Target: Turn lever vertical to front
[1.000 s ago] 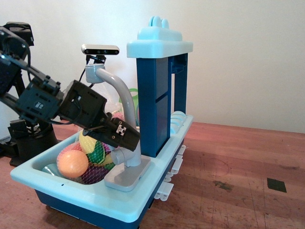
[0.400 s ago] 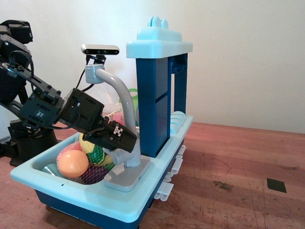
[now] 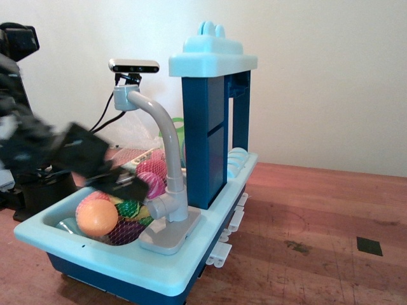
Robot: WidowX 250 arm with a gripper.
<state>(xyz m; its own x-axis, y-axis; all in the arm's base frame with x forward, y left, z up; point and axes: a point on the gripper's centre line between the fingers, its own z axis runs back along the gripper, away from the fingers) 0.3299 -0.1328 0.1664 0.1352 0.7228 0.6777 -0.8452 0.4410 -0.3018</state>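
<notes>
The grey toy faucet [image 3: 166,152] stands on its flat base plate [image 3: 166,234] at the near rim of the light-blue toy sink [image 3: 95,260]. The lever [image 3: 157,208] is a short grey stub sticking out to the left from the faucet's lower column. My black gripper [image 3: 135,188] is blurred by motion, just left of the lever and above the sink basin, and apart from the lever. The blur hides how its jaws stand.
A red net bag of toy fruit [image 3: 102,217], with an orange ball at the front, fills the basin. A dark-blue rack with a light-blue top [image 3: 213,63] stands right of the faucet. A camera [image 3: 133,65] sits behind the spout. Wooden table [image 3: 318,241] lies to the right.
My gripper was at the lever on the faucet's lower column. It has pulled back to the left and the lever now shows uncovered.
</notes>
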